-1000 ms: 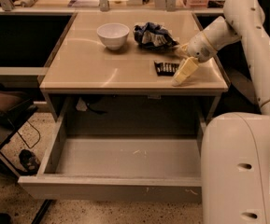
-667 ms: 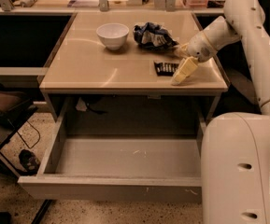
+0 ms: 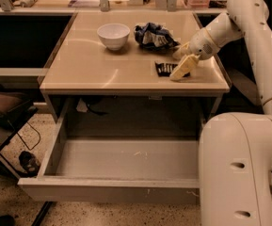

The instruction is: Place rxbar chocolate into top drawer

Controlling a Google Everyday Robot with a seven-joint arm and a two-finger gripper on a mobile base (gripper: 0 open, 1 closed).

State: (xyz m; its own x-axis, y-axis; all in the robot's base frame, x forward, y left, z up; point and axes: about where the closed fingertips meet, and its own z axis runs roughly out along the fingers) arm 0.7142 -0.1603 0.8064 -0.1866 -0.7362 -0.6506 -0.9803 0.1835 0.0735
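As the rxbar chocolate (image 3: 164, 68) lies flat near the right front corner of the table (image 3: 88, 69), the robot's gripper (image 3: 180, 68) sits low at the bar's right end, apparently touching it. From the camera view it cannot be told whether the gripper is clenched on the wrapper or released. A clean pick likely calls for a firm hold across the thin bar, a lift clear of the table edge, then a carry forward and down into the top drawer (image 3: 107, 192), pulled out below.
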